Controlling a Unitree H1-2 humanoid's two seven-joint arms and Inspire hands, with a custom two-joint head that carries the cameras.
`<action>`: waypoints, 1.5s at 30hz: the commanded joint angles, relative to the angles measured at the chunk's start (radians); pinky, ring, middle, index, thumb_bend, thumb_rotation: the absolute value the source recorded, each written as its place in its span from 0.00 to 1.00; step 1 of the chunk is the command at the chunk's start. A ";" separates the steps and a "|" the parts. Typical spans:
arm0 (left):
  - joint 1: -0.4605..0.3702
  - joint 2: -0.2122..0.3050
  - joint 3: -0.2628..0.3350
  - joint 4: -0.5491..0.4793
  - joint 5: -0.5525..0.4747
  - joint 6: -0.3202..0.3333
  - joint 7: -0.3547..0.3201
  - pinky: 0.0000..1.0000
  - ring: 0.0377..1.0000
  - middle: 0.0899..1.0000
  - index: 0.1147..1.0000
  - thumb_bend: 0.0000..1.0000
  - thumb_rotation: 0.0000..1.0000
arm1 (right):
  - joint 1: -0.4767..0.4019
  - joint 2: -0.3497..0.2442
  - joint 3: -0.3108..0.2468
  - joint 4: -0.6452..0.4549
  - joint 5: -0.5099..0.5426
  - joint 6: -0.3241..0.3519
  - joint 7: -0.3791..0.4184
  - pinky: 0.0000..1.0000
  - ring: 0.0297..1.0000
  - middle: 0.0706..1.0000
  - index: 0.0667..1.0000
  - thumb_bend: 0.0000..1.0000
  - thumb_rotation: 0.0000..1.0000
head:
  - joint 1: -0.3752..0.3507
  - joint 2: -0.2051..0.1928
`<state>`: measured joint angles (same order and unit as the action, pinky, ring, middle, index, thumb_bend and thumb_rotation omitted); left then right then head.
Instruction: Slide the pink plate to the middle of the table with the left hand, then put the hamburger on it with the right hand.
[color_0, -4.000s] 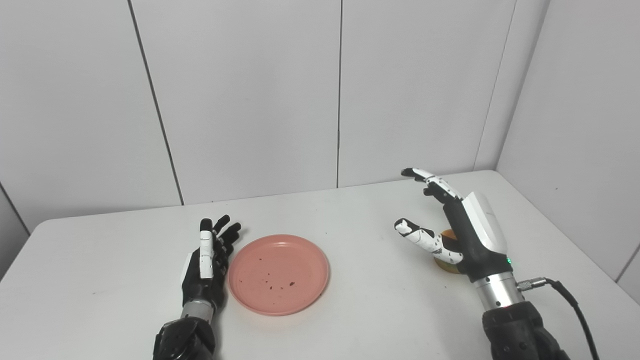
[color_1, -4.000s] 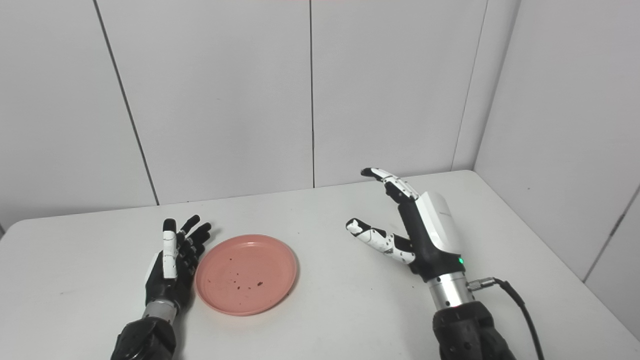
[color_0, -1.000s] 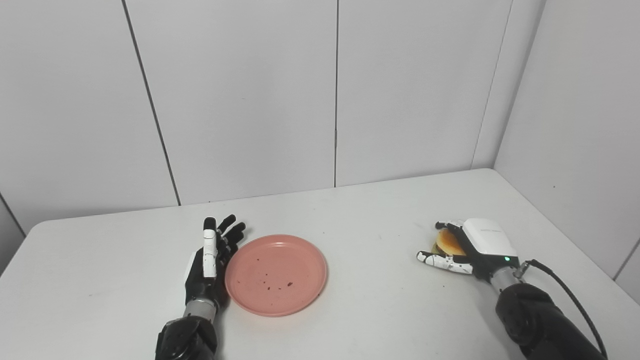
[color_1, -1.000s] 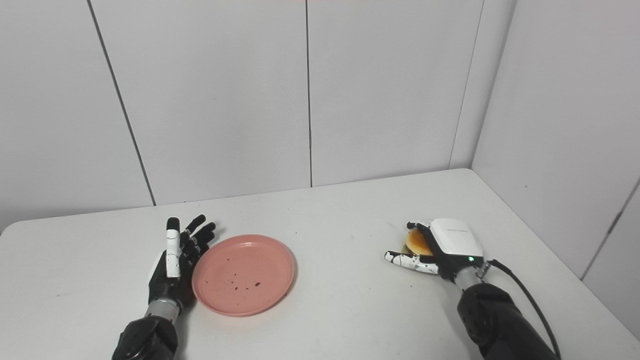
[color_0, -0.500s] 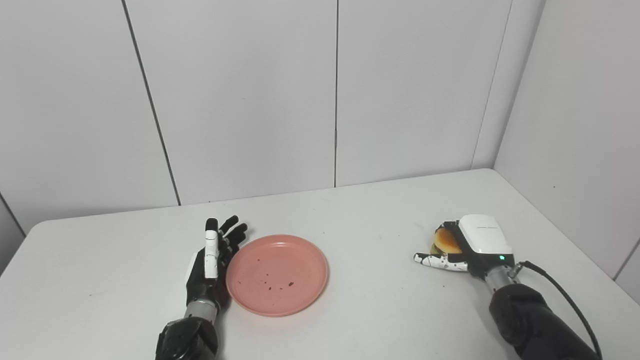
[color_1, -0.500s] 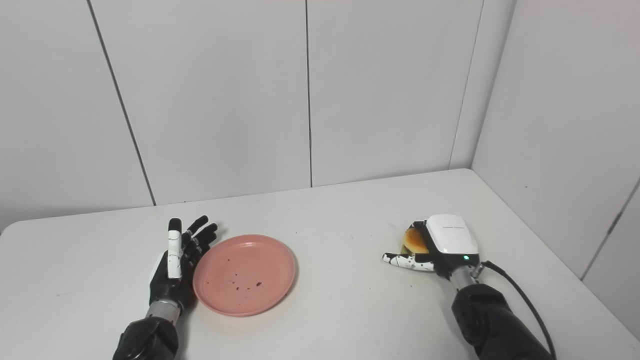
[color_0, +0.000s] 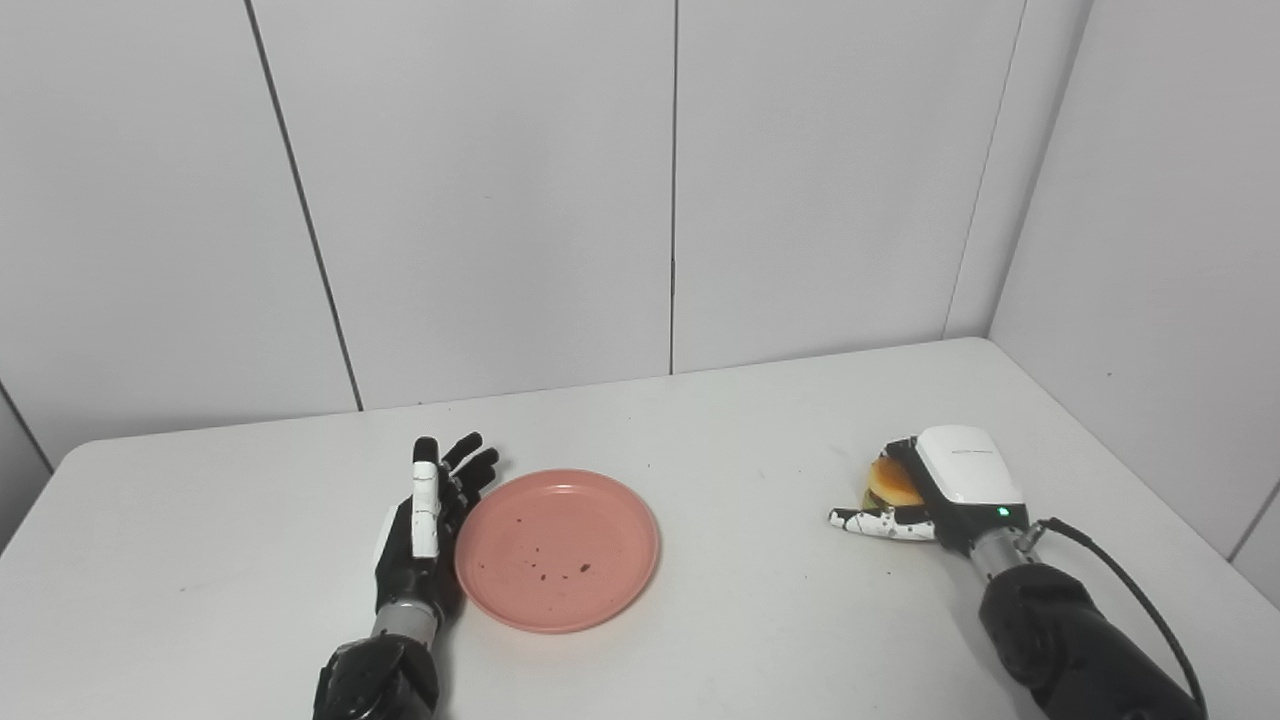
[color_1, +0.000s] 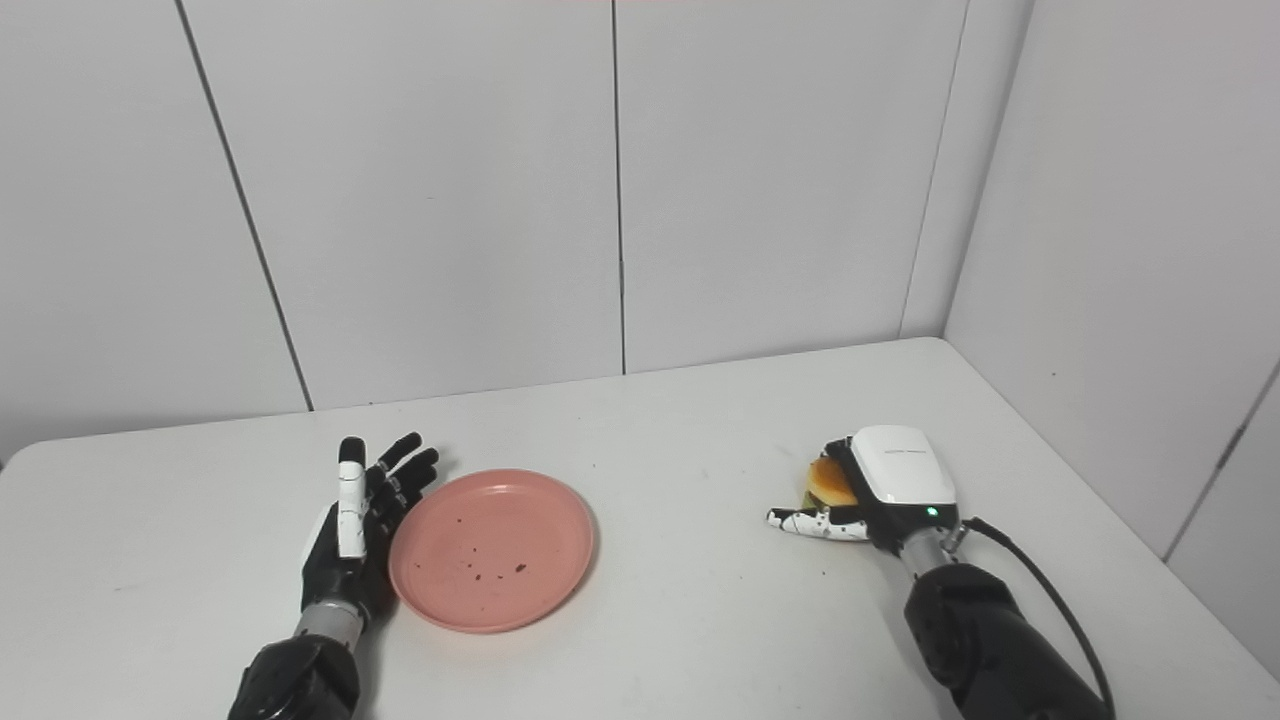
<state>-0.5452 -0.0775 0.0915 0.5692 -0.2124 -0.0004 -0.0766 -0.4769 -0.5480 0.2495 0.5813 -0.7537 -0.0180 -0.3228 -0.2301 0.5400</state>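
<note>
Low at centre-left of the left eye view, the left hand (color_0: 425, 520) is standing edge-on with fingers spread, empty, just beside the left rim of the pink plate (color_0: 557, 549). Toward the lower right of the right eye view, the right hand (color_1: 880, 490) is curling over the hamburger (color_1: 829, 483) on the table (color_1: 680, 600), apparently gripping it; the plate is lying well apart to its left, nearer the left hand.

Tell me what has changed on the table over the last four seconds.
The right hand, raised and open four seconds ago, has come down and now wraps the hamburger, which still sits on the table. Whether the grip is firm cannot be told. The left hand stays open beside the pink plate, which has barely moved.
</note>
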 joint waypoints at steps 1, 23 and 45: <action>-0.027 -0.005 -0.004 -0.016 0.004 0.004 0.003 1.00 0.88 0.79 0.75 0.98 0.96 | -0.011 -0.019 0.001 -0.021 0.013 -0.033 0.019 0.39 0.47 0.60 0.36 0.64 0.70 | 0.003 0.001; -0.034 -0.023 -0.007 -0.014 0.005 0.006 0.025 1.00 0.86 0.78 0.73 1.00 0.95 | -0.046 -0.018 -0.051 -0.481 0.025 -0.077 0.150 0.33 0.38 0.47 0.41 0.61 0.53 | 0.039 -0.005; -0.044 -0.053 -0.023 -0.013 0.026 -0.011 0.055 0.98 0.85 0.78 0.73 0.96 0.96 | -0.169 0.140 0.003 -0.400 0.002 -0.193 0.159 0.24 0.29 0.41 0.41 0.64 0.62 | 0.136 -0.014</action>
<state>-0.5500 -0.1191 0.0785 0.5662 -0.1933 0.0043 -0.0233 -0.5874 -0.4088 0.2581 0.1897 -0.7559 -0.1693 -0.1314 -0.1089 0.5262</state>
